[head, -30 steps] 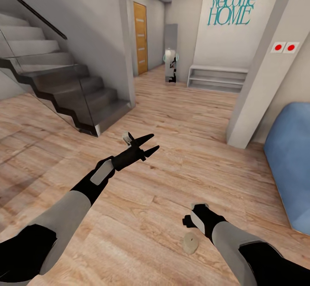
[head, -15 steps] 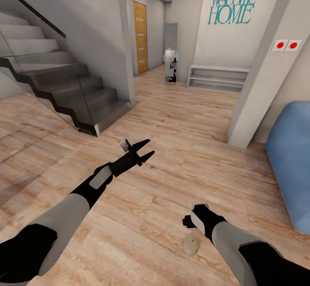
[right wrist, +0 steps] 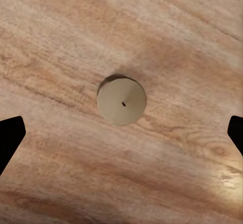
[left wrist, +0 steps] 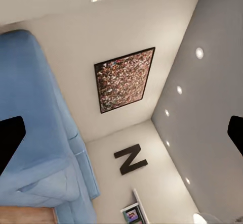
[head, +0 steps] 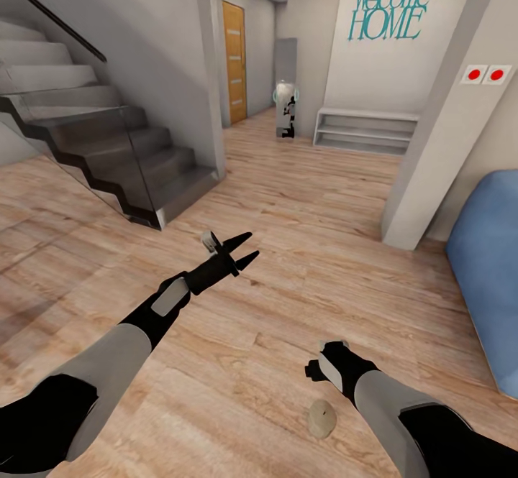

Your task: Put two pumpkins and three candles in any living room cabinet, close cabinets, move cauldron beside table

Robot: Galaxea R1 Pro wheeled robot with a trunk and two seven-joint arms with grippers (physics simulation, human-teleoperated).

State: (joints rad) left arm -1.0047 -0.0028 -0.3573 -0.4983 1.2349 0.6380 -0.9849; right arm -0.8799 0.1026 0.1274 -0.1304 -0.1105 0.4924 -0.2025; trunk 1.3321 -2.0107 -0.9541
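Note:
One candle [head: 321, 418], a squat grey-beige cylinder with a tiny wick, stands upright on the wooden floor just in front of my right arm [head: 342, 369]. In the right wrist view the candle [right wrist: 121, 101] sits straight below my right gripper [right wrist: 122, 135]. That gripper is open wide, its black fingertips [right wrist: 10, 138] far to either side and touching nothing. My left gripper [head: 243, 251] is stretched forward above the floor, open and empty. The pumpkins, the other candles, the cabinet, the cauldron and the table are out of view.
A dark staircase with a glass panel [head: 108, 154] rises at the left. A white pillar with two red buttons [head: 446, 126] and a blue sofa [head: 489, 262] stand at the right. A low white bench [head: 367, 131] and an orange door [head: 234, 61] lie far ahead.
The head view has shifted slightly. My left gripper has drawn back a little and stays open. The right arm holds its place above the candle.

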